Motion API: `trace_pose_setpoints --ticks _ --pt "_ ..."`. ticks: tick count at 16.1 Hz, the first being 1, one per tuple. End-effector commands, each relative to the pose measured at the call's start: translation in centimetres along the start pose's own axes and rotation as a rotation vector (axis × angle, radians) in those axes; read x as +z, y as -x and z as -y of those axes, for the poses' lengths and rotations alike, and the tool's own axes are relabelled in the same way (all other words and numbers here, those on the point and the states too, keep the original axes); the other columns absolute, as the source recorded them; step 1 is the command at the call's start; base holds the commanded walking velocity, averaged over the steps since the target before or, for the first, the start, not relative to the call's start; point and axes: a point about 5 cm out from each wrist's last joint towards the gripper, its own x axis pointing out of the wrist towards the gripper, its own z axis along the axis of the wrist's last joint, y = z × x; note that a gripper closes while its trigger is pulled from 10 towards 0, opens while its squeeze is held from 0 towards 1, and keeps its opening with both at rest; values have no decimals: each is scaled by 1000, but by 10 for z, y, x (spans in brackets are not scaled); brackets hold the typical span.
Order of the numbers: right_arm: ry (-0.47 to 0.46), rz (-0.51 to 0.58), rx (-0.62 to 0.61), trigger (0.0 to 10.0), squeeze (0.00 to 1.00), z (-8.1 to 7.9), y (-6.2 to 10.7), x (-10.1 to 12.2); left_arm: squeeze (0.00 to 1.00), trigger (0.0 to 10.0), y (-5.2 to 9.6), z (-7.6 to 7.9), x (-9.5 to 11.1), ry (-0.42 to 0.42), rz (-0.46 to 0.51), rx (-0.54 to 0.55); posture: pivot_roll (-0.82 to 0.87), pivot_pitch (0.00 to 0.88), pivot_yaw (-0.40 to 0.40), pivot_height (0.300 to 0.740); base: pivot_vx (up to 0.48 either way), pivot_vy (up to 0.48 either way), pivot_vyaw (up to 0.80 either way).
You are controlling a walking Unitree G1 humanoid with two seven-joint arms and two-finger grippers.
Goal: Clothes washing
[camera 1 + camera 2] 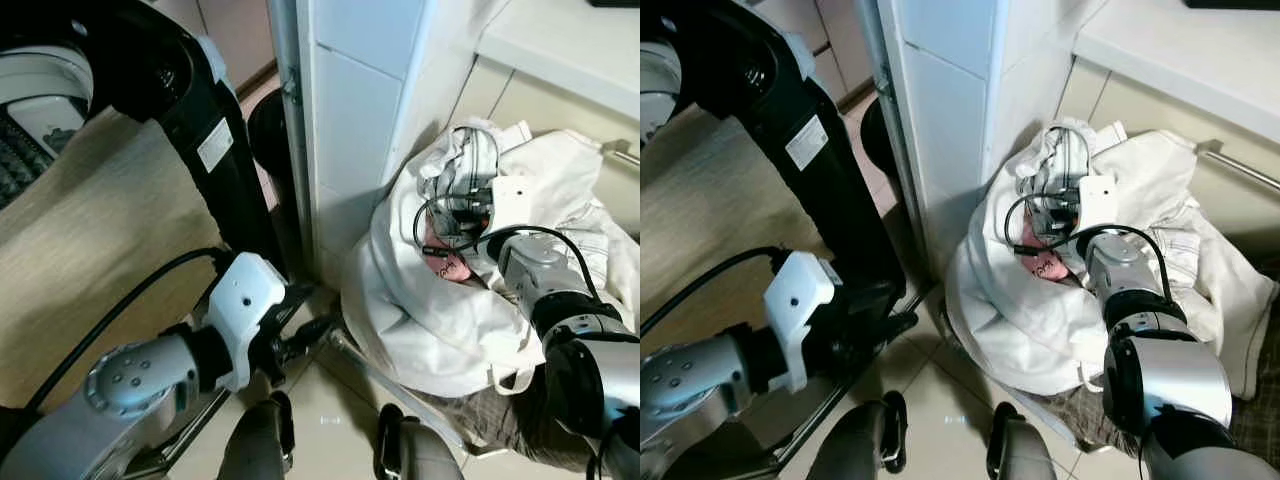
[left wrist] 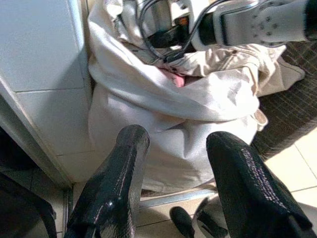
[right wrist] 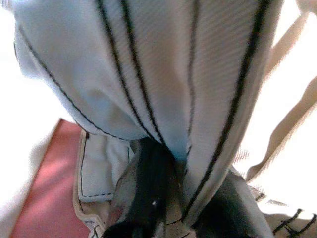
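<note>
A white laundry bag (image 1: 430, 310) slumps on a dark fabric seat against a tiled pillar, its mouth open. My right gripper (image 3: 173, 198) is deep in that mouth, shut on a white garment (image 3: 163, 64) with black stitching that drapes over its fingers (image 3: 146, 193). A pink cloth (image 1: 1048, 268) lies just below it inside the bag. My left gripper (image 2: 173, 148) hangs open low over the floor tiles, a short way left of the bag and pointing at its side, with nothing between its fingers (image 2: 124, 163).
The tiled pillar (image 1: 350, 120) stands left of the bag. A black curved machine panel (image 1: 200, 130) rises at far left. A dark fabric seat (image 2: 292, 114) sits under the bag, a metal bar (image 1: 390, 380) in front. My feet (image 1: 260, 440) are below.
</note>
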Motion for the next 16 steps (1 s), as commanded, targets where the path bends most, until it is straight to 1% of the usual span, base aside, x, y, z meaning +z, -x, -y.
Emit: trace_pose_setpoints --ticks 1,3,4,6,7,9,10,11,12,13,14,15,16 --pt "-90 25 -4 0 0 2 0 4 0 10000 -5 -2 -4 -9 2 14 144 179 19 740 0 0 0" --pt "-182 54 6 0 0 2 0 7 0 10000 -16 -7 -7 0 24 33 113 153 15 740 0 0 0" --pt "-213 64 15 0 0 2 0 7 0 10000 -19 -8 -9 -2 27 34 88 125 15 740 0 0 0" --pt "-217 113 45 0 0 2 0 17 0 10000 -29 -10 -7 -19 50 31 66 100 12 740 0 0 0" --pt "-218 178 50 0 0 7 2 29 0 10000 -37 -15 -4 -34 82 52 32 76 11 740 0 0 0" --pt "-201 241 80 0 0 10 5 42 0 10000 -42 -22 1 -46 116 80 14 63 11 740 0 0 0" --pt "-140 312 149 0 0 13 13 61 0 10000 -49 -29 12 -63 179 111 -8 54 16 740 0 0 0" --pt "-82 351 216 0 0 12 22 73 0 10000 -52 -34 19 -75 222 131 -16 50 20 740 0 0 0" --pt "-40 390 321 0 0 9 44 92 1000 10000 -57 -36 35 -31 308 96 -33 49 26 740 0 0 0" --pt "-33 425 414 0 0 4 64 106 1000 10000 -59 -37 47 -14 365 79 -45 44 33 740 0 0 0" --pt "-38 442 453 0 0 1 71 111 1000 10000 -61 -36 52 -16 388 58 -47 43 35 740 0 0 0" --pt "-53 469 537 0 0 -4 86 120 1000 10000 -64 -34 61 -30 416 19 -47 43 35 740 0 0 0" --pt "-99 505 639 0 0 -11 106 130 1000 10000 -71 -31 69 -61 441 -31 -47 43 35 740 0 0 0"
